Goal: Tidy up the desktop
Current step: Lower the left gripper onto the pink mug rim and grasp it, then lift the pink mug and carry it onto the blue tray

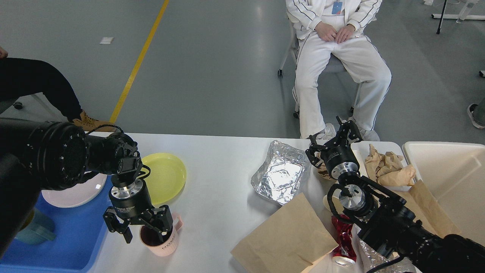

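Head view had the white desktop filling the lower part of the frame, and nearest me sat a crushed red can next to a flat brown paper bag. Over on the left, a pink mug stood on the table just beside the blue tray, and my left gripper was right down over it with fingers spread, one finger dipping inside the rim and the other outside, not clamped. A pale pink plate lay in the tray, and a yellow plate rested just beyond the mug. Mid-table was a foil tray. The right gripper hovered past that, fingers parted, holding nothing, near some crumpled brown paper. A cream bin sat far right. Beyond the table, a person in white sat on a chair.
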